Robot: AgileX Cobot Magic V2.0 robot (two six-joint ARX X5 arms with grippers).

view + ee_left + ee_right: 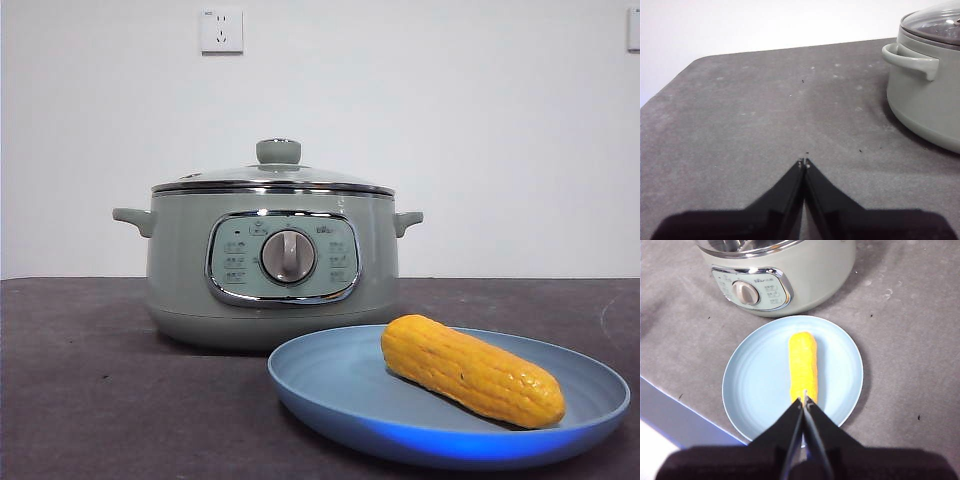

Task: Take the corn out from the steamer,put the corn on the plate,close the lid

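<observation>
One corn [472, 371] is laid on plate [330, 385]; lid [273, 178] is set on steamer [180, 270]; left claw [804, 162] & right claw [803, 401] are clenched, empty.

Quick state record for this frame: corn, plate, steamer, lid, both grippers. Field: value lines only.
corn: lying on the plate, out of the steamer
plate: on the table in front of the steamer
steamer: upright behind the plate
lid: seated on the steamer
left gripper: shut, empty, over bare table beside the steamer
right gripper: shut, empty, above the plate
task: all steps look done
</observation>
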